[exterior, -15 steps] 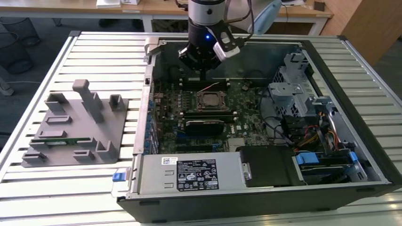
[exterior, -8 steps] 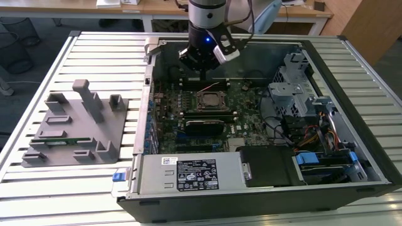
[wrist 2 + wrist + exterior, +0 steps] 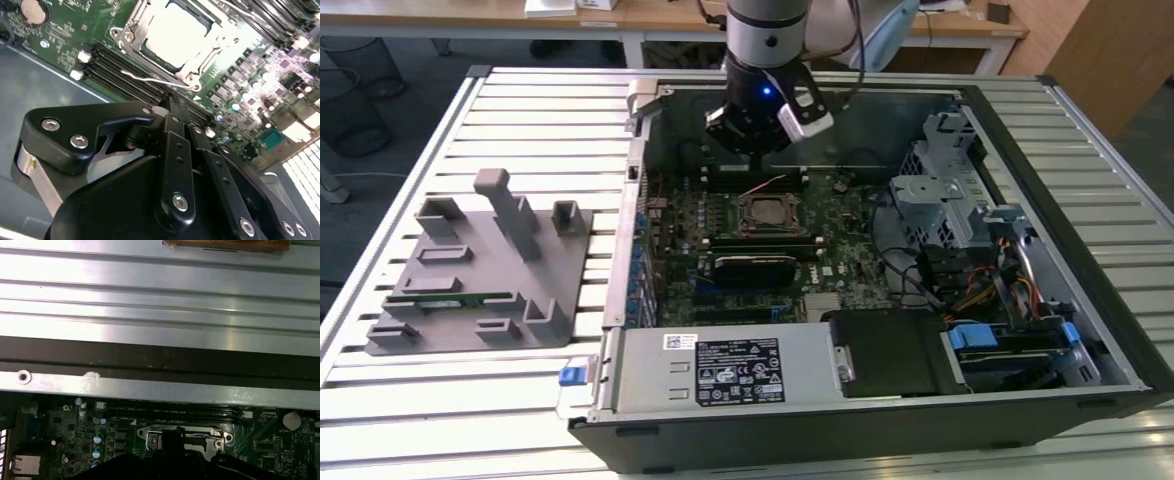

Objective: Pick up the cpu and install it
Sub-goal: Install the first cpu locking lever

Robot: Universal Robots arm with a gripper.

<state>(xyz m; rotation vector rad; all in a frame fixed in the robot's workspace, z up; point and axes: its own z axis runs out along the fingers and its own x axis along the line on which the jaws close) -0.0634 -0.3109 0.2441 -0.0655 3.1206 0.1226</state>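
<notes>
The claw (image 3: pixel 750 150) hangs inside the open computer case (image 3: pixel 1067 330), just above the green board (image 3: pixel 834 235) near the case's far wall. In the second wrist view its black fingers (image 3: pixel 175 150) lie pressed together with nothing between them — closed and empty.

Just beyond the fingertips in that view sits the socket (image 3: pixel 172 37), its metal frame and thin wire lever around a pale square plate — the cpu (image 3: pixel 175 32), lying flat in the socket and apart from the claw. In the exterior view the socket (image 3: pixel 766 211) lies just below the claw, toward the camera. In the first wrist view the socket's frame (image 3: pixel 182 436) shows just past the dark claw body.

Further out, toward the exterior view's left, a grey holder tray (image 3: pixel 480 270) rests on the slatted metal surface (image 3: pixel 440 400) beside the case, with a long green memory stick (image 3: pixel 454 297) lying in it
</notes>
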